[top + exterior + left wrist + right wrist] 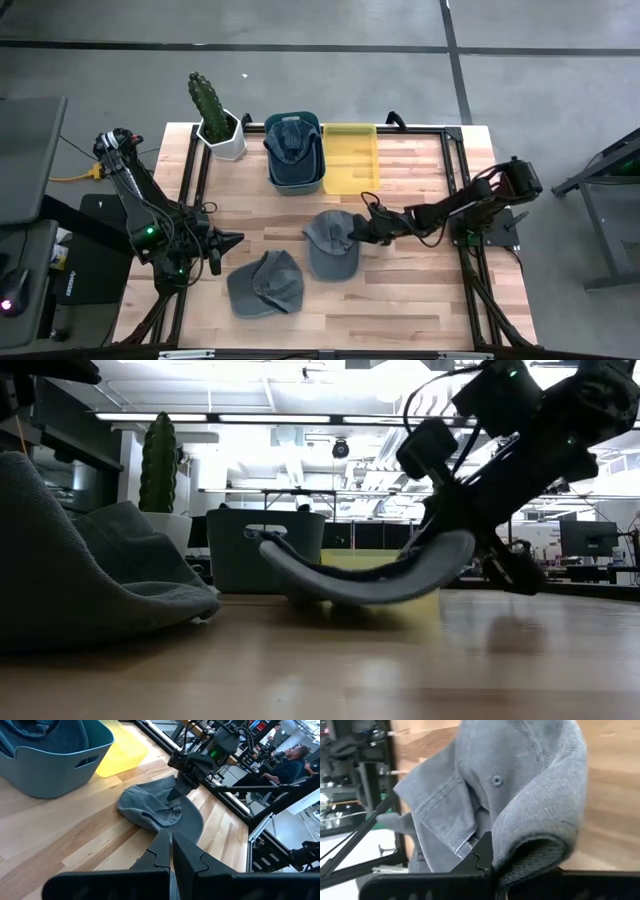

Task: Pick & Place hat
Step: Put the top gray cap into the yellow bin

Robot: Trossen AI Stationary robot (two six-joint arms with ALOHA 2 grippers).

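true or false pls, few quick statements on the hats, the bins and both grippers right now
1. The right gripper is shut on the middle hat. True.
2. The left gripper holds the near hat. False: it is shut on nothing, beside that hat.
3. The blue bin is empty. False: a hat in the bin lies inside.
4. The yellow tray sits right beside the blue bin. True.
5. The cactus pot stands inside the yellow tray. False: it stands on the table, on the blue bin's other side.
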